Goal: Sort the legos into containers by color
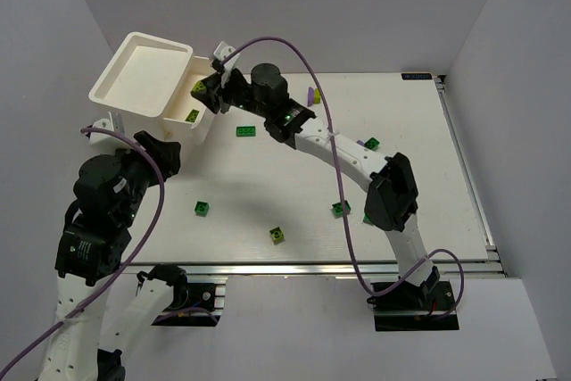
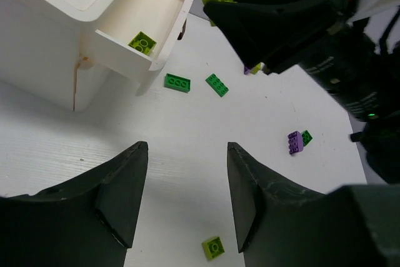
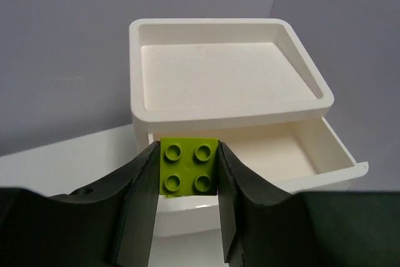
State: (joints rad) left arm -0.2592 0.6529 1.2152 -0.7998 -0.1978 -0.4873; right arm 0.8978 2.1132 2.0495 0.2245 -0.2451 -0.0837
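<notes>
Grey walls (image 1: 53, 6) enclosed the white table (image 1: 419, 176); overhead, several small plastic legos (image 1: 204, 209) lay unsorted. Left wrist view: the left pincer (image 2: 187, 154) gaped empty, one yellow-green lego (image 2: 143, 42) lay in the low white tray (image 2: 181, 10). Right wrist view: the right pincer (image 3: 188, 154) pinched a second yellow-green lego (image 3: 189, 176); most sorting lay ahead.

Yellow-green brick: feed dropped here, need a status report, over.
Right gripper shut on yellow-green brick, raised beside lower tray. Left gripper open, empty. One matching brick already in tray. Nothing blocking the drop.
</notes>
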